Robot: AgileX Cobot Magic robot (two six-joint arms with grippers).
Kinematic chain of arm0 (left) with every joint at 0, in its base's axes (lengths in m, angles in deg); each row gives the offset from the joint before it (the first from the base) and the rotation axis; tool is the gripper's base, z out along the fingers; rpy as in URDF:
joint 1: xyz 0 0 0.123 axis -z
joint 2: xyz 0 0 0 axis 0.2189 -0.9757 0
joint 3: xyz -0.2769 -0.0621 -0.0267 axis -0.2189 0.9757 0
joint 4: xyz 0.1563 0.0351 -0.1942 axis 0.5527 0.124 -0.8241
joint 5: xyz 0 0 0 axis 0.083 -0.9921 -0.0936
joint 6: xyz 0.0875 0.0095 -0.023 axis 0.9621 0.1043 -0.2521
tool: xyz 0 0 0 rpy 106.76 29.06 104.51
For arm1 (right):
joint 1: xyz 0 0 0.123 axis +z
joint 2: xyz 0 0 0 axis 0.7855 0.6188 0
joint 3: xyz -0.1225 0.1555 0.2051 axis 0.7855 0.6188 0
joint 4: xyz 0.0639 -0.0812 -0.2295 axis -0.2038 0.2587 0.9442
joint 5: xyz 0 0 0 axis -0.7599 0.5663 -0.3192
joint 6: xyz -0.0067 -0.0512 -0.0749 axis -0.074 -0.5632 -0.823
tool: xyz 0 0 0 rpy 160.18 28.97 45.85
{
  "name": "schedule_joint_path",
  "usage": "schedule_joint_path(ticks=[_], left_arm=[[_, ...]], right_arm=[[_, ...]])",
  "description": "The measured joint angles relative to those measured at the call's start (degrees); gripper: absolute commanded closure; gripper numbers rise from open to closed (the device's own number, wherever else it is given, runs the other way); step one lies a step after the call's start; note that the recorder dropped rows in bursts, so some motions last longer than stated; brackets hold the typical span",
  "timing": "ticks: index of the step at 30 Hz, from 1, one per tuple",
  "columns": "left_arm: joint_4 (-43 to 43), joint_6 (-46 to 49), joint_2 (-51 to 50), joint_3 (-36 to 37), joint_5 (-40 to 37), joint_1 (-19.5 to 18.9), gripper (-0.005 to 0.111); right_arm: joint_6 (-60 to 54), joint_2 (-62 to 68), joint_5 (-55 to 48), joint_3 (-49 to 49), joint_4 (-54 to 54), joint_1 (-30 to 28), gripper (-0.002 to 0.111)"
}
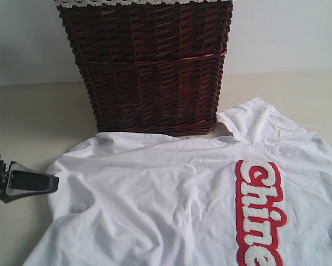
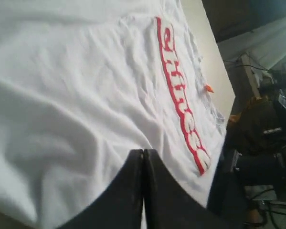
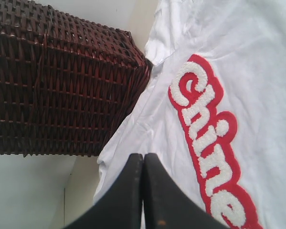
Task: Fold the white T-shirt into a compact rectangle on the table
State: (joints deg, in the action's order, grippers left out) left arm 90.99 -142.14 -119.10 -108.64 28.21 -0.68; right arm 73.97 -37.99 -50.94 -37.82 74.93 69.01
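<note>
The white T-shirt (image 1: 154,199) is spread on the bench (image 1: 32,111), lettering side up, directly in front of the dark wicker basket (image 1: 149,72). One edge of the shirt is laid against the basket's base, and wrinkles are seen across the fabric. The fuzzy red-outlined lettering (image 1: 260,216) is located in front of the basket's right corner. The left tool (image 2: 143,155) is pressed together with nothing pinched. It is positioned in front of and to the left of the basket, at the shirt's left edge. The right tool (image 3: 143,157) is likewise pressed together and empty, and is held over the shirt near a lower corner of the basket. A lace trim (image 1: 143,3) is fitted along the basket's rim.
</note>
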Motion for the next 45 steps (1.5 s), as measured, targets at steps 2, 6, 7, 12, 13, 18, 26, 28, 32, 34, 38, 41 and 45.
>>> schedule_joint_path(ticks=[2, 6, 7, 12, 13, 18, 26, 28, 32, 34, 38, 41, 45], left_arm=[[0.0, 1.0, -0.9, -3.7, -2.4, -0.4, 0.107], [0.0, 4.3, 4.4, -7.5, -22.1, 0.1, 0.107], [0.0, 5.9, 6.8, -7.8, -30.0, 0.6, 0.107], [0.0, 9.3, 16.0, -7.9, -66.7, 3.3, 0.107], [0.0, 10.5, 17.5, -7.3, -72.1, 3.7, 0.107], [-1.7, 26.4, 24.6, 2.8, -83.0, 6.0, 0.107], [-27.8, 53.3, 33.2, 18.1, -87.0, 7.2, 0.107], [-42.2, 65.9, 34.4, 18.5, -87.2, 7.2, 0.107], [-79.0, 100.3, 34.7, 17.0, -94.2, 7.2, 0.107], [-100.5, 120.9, 34.0, 14.8, -104.3, 7.2, 0.107], [-126.6, 143.5, 31.0, 10.6, -121.9, 7.3, 0.107], [-134.5, 148.1, 28.6, 8.4, -124.3, 7.3, 0.105], [-135.9, 149.3, 25.7, 8.0, -120.9, 7.3, 0.086]], right_arm=[[0.0, 0.0, 0.0, 0.0, 0.0, 0.0, 0.108], [0.0, 0.0, 0.0, 0.0, 0.0, 0.0, 0.108], [0.0, 0.0, 0.0, 0.0, 0.0, 0.0, 0.108], [0.0, 0.0, 0.0, 0.0, 0.0, 0.0, 0.108], [0.0, 0.0, 0.0, 0.0, 0.0, 0.0, 0.108], [0.0, 0.0, 0.0, 0.0, 0.0, 0.0, 0.108], [0.0, 0.0, 0.0, 0.0, 0.0, 0.0, 0.108], [0.0, 0.0, 0.0, 0.0, 0.0, 0.0, 0.108], [0.0, 0.0, 0.0, 0.0, 0.0, 0.0, 0.108], [0.0, 0.0, 0.0, 0.0, 0.0, 0.0, 0.108], [0.0, 0.0, 0.0, 0.0, 0.0, 0.0, 0.108], [0.0, 0.0, 0.0, 0.0, 0.0, 0.0, 0.108], [0.0, 0.0, 0.0, 0.0, 0.0, 0.0, 0.108]])
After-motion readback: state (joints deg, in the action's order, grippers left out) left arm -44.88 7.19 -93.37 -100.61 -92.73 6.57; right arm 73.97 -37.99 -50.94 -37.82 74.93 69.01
